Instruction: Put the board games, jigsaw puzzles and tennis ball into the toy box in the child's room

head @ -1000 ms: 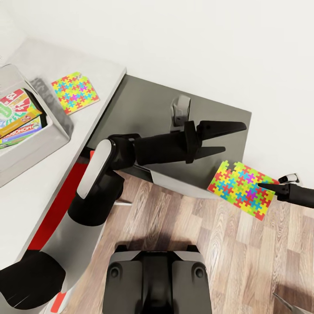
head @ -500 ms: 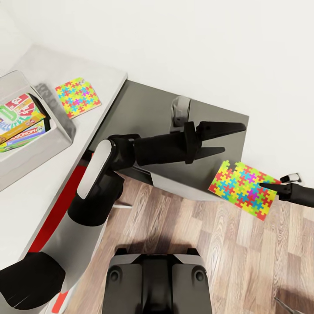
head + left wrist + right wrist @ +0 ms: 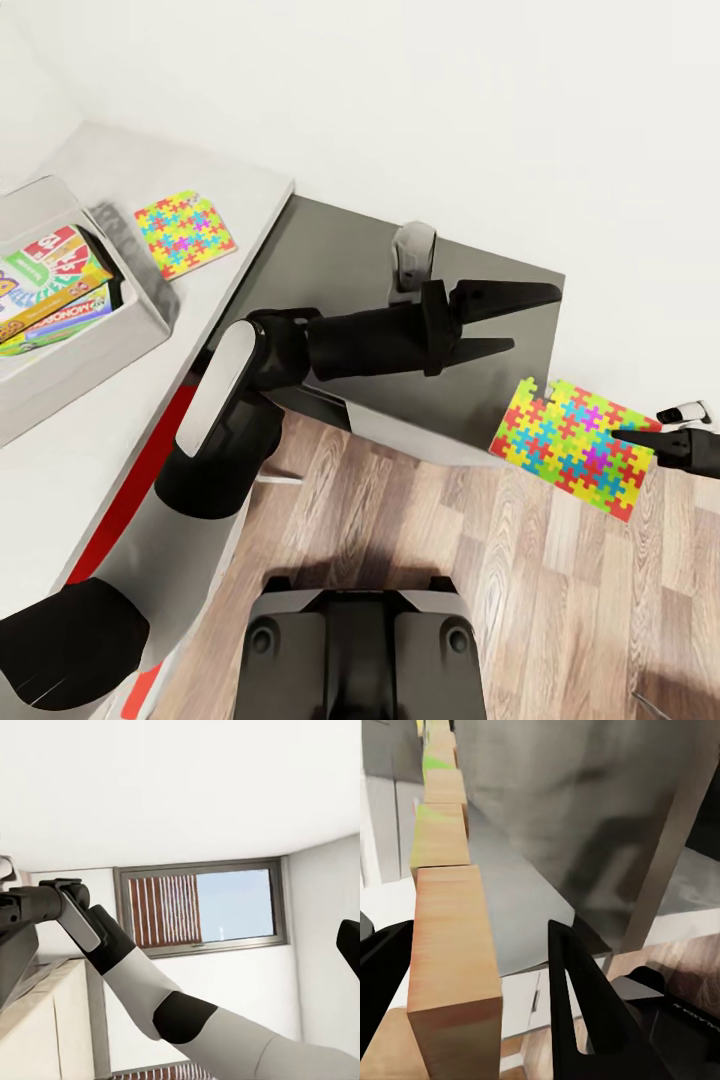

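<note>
Right hand [image 3: 650, 438] at the right edge of the head view, clamped on the near edge of a jigsaw puzzle [image 3: 572, 446] held flat over the wood floor [image 3: 480, 560], just off the corner of the dark side desk [image 3: 400, 300]. Compared with a second ago, sheet and hand sit a little further right and lower in the frame. In the right wrist view, the puzzle edge-on [image 3: 450, 945] between the two dark fingers [image 3: 585, 1012].

Left hand [image 3: 505, 318] at centre frame, hovering over the dark side desk with its two black fingers spread apart, holding nothing; pose against the robot's own body unchanged from the earlier pictures.

Second jigsaw puzzle [image 3: 186, 233] lying flat on the pale desk [image 3: 120, 420] in the upper left, just beside the toy box [image 3: 120, 330]. Toy box at the left edge, with board games [image 3: 50, 290] leaning inside it, a "Monopoly" label readable on one. Box, second sheet and desk corner all shifted right and down in the frame since a second ago, wall and floor shifting likewise: a camera move, not a move of the things.

Left wrist view: white wall, a window [image 3: 202, 907] and the robot's own white and black arm [image 3: 187, 1020].
</note>
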Available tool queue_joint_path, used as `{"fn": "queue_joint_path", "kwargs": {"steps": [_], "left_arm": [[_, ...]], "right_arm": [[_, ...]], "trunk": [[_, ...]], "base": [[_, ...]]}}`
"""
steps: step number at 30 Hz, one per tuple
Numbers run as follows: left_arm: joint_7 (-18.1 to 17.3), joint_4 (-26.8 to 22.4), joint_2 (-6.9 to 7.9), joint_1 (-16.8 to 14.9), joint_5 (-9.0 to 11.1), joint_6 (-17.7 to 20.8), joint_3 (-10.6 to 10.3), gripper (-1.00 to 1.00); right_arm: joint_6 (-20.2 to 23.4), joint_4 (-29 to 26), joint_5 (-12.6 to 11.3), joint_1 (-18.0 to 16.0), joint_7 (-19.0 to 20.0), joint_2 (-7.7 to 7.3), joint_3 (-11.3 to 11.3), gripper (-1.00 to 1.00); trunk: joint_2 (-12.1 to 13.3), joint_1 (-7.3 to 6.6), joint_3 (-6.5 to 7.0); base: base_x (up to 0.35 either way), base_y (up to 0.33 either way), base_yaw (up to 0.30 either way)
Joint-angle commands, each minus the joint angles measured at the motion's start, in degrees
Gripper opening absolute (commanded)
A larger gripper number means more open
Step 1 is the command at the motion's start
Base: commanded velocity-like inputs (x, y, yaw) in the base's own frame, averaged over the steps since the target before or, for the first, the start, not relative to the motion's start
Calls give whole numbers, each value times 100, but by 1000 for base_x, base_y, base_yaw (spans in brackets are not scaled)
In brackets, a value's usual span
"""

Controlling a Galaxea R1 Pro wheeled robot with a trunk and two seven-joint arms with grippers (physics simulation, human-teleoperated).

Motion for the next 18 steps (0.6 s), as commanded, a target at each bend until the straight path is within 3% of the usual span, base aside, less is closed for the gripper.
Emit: {"fn": "queue_joint_path", "kwargs": {"steps": [1,18], "left_arm": [[63,-1,-2,-4,55,9,3,100],[109,-1,1,-3,37,11,3,100]], "right_arm": [[47,-7,-40,0,14,-16,25,-100],[-24,35,-36,35,42,18,32,-100]], "trunk": [[-9,4,3],[-9,4,123]], "base": [[0,0,0],[0,0,0]]}}
